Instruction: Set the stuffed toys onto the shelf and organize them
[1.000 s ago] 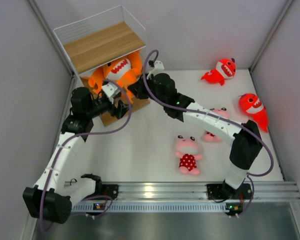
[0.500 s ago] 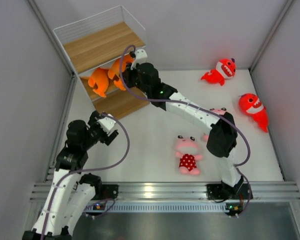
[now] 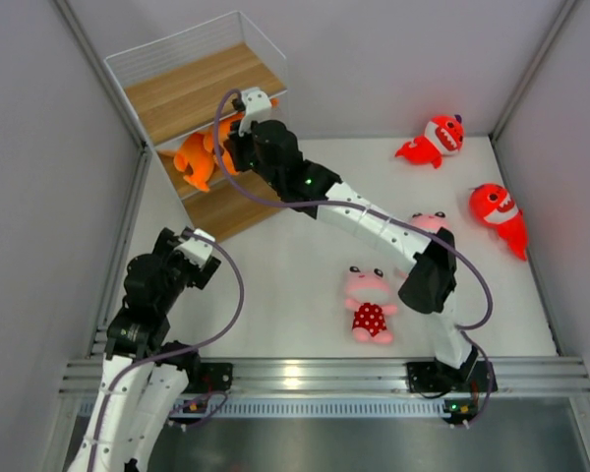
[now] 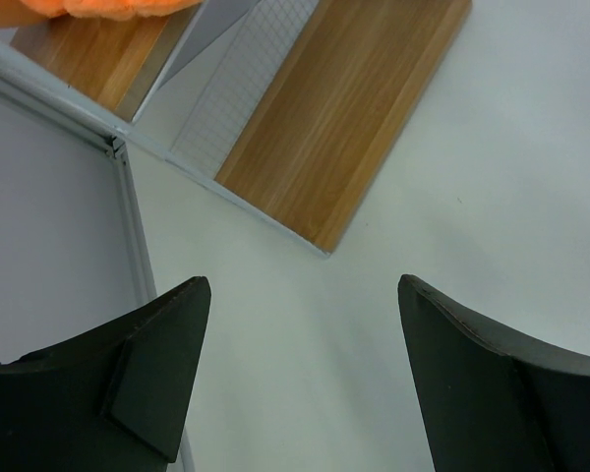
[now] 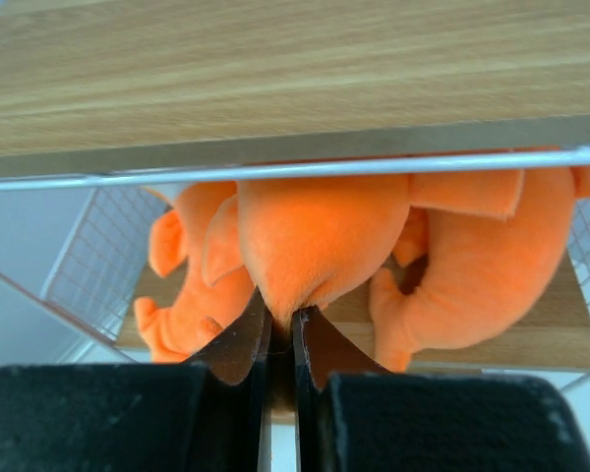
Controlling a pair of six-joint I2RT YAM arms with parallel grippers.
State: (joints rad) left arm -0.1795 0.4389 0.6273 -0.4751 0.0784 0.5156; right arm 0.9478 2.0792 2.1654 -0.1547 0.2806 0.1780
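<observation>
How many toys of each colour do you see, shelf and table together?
orange sharks: 3
red sharks: 2
pink animals: 2
Total: 7

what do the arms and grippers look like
The left arm and right arm have white links and black joints, each trailed by a purple cable. The left gripper and right gripper have black tapered fingers. The right arm shows a small green light.
</observation>
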